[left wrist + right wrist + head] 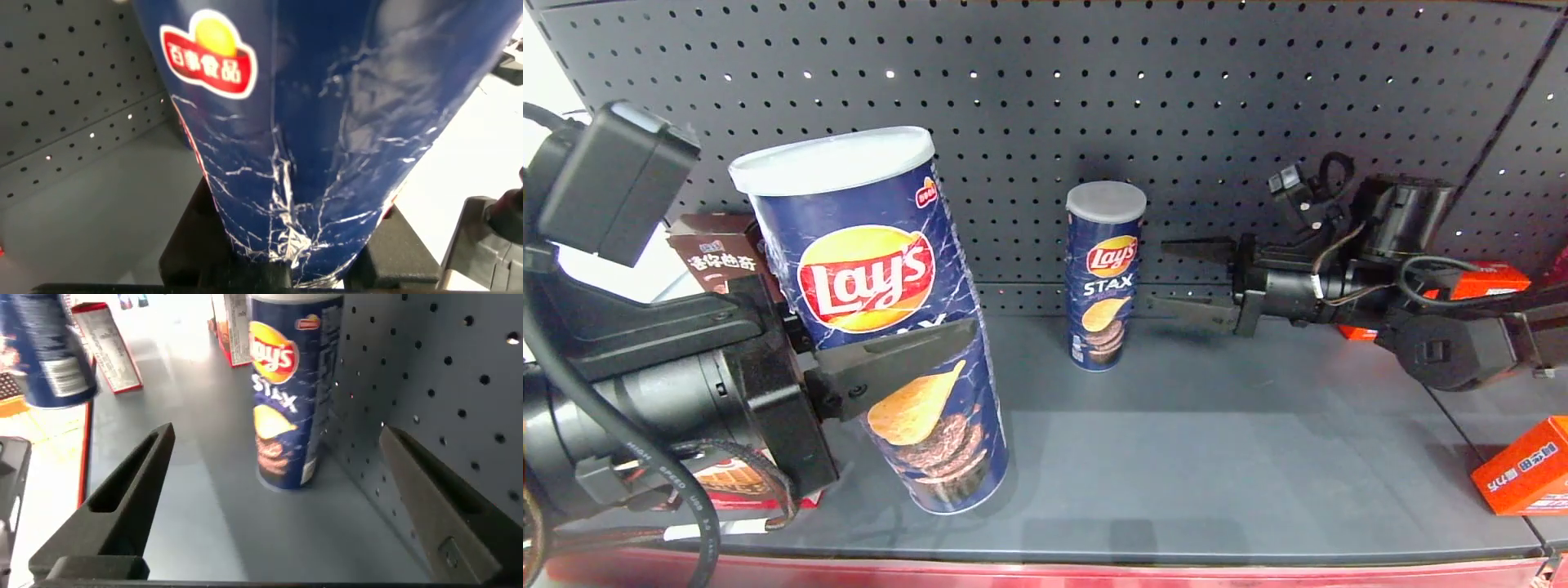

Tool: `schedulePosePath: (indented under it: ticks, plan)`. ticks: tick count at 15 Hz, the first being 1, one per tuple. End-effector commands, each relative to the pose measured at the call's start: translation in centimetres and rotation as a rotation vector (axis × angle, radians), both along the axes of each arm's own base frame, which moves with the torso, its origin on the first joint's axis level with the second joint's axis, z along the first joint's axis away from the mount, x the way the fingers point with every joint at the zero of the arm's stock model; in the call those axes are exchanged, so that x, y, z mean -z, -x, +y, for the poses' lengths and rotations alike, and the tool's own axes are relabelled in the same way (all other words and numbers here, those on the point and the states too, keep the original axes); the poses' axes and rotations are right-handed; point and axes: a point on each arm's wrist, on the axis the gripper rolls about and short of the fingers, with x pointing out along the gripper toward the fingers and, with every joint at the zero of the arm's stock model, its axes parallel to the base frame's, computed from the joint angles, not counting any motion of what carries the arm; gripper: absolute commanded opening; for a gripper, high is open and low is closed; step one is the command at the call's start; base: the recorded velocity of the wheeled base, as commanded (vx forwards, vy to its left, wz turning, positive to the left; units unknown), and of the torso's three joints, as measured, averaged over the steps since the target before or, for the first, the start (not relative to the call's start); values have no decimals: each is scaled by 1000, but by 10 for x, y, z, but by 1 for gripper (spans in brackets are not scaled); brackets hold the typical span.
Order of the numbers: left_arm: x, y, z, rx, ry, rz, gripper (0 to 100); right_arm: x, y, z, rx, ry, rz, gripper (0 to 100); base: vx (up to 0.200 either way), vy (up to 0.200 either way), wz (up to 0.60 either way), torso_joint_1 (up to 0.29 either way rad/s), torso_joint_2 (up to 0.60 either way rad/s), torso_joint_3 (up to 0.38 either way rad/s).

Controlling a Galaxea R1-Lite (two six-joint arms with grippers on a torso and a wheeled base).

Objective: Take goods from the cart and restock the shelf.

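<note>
My left gripper [915, 331] is shut on a tall blue chips can [874, 310] with a white lid, held tilted at the shelf's front left; its base is in the air. In the left wrist view the can [327, 122] sits between the gripper's fingers [204, 245]. A second, matching can [1104, 278] stands upright at the back middle, close to the pegboard. My right gripper [1188, 276] hovers open just to its right, apart from it. In the right wrist view this can [290, 392] stands beyond the spread fingers [122, 506].
The pegboard wall [1094, 98] closes the back. Orange boxes lie at the right [1519, 465] and behind the right arm [1474, 282]. A brown box [719, 253] stands at back left, and a red-and-white box [735, 490] lies under the left arm. Bare shelf stretches between the cans.
</note>
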Motion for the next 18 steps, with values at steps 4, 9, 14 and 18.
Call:
schedulePosePath:
  ticks: [4,9,14,18]
  plan:
    - [-3,-1,0,-1,8,-7,0,23,-22,21,-34,13,37,100,0,0,0,0,0,0]
    - [-4,-2,-1,-2,11,-6,0,35,-35,36,-55,16,44,100,0,0,0,0,0,0]
    - [-3,-2,-1,-5,8,-2,0,41,-42,53,-60,15,43,100,0,0,0,0,0,0]
    - [-1,-2,-1,-5,3,4,0,48,-44,69,-9,17,52,100,0,0,0,0,0,0]
